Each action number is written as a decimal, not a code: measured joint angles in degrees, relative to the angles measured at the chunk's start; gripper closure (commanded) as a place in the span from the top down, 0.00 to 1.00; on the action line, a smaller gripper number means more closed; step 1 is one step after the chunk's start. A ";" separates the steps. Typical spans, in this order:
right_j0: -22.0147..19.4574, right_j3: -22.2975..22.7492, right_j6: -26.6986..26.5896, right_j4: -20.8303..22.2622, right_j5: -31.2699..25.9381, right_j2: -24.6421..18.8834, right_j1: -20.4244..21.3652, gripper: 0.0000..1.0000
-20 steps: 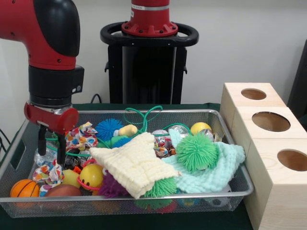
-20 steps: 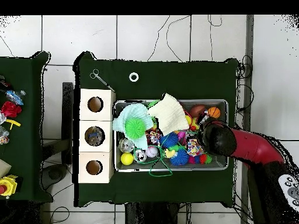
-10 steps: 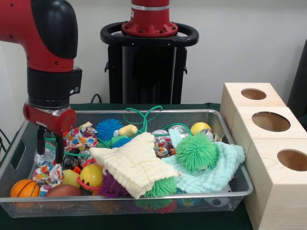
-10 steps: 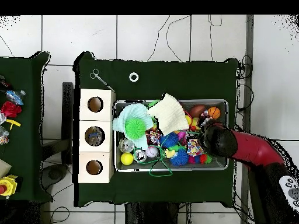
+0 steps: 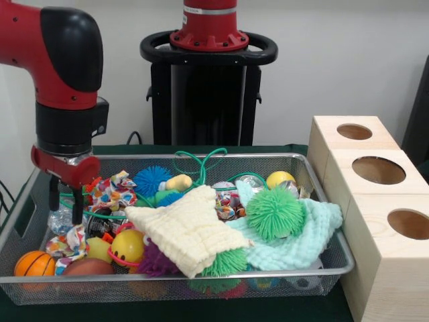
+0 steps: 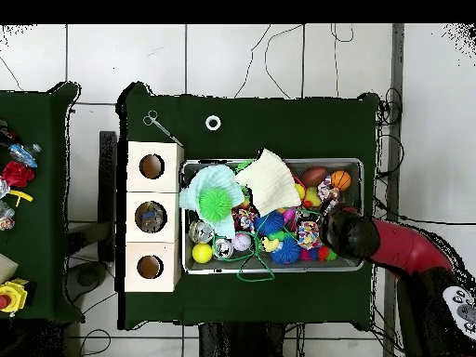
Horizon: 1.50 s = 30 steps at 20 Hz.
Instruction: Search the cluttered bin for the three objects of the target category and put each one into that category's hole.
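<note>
The wire mesh bin [image 5: 338,258] is full of toys and also shows in the overhead view [image 6: 361,186]. In it lie a pale yellow cloth [image 5: 191,228], a mint cloth [image 5: 305,235], a green spiky ball [image 5: 273,212], a blue spiky ball [image 5: 151,180], an orange basketball [image 5: 33,263] and a yellow smiley ball [image 5: 129,245]. My gripper [image 5: 65,211] is open and empty. It hangs at the bin's left end, its tips low among a patterned fabric bow [image 5: 112,191] and a crumpled clear bottle [image 5: 59,220]. In the overhead view the arm [image 6: 349,232] hides the gripper.
Three pale wooden boxes with round holes stand right of the bin: far [image 5: 354,131], middle [image 5: 379,170], near [image 5: 409,223]. A green cord [image 5: 201,161] loops over the bin's back rim. A metal tool [image 6: 160,125] and a white ring [image 6: 213,123] lie on the green table.
My gripper has moved toward the bin's left end in the front view and sunk slightly. It stays open and empty. The toys have not moved.
</note>
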<state>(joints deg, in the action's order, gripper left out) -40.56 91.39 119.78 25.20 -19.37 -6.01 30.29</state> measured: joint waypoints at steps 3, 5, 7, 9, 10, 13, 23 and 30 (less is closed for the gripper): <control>0.87 0.03 0.00 -0.01 0.01 1.90 -0.60 1.00; 1.39 0.02 0.00 -0.01 0.01 2.95 -0.90 1.00; 1.89 0.02 0.00 -0.01 0.01 3.85 -1.14 1.00; 2.98 0.02 0.00 -0.02 0.02 5.51 -1.57 1.00; 3.47 0.02 0.00 -0.04 0.02 6.17 -1.74 1.00; 4.39 0.02 0.00 -0.04 0.02 7.43 -2.11 1.00; 5.68 -0.02 0.00 -0.06 0.05 11.36 -5.27 1.00; 5.14 -0.20 0.01 0.42 2.16 12.03 -9.05 1.00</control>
<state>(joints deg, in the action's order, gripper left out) -35.43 91.19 119.79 25.62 -17.21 6.02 21.24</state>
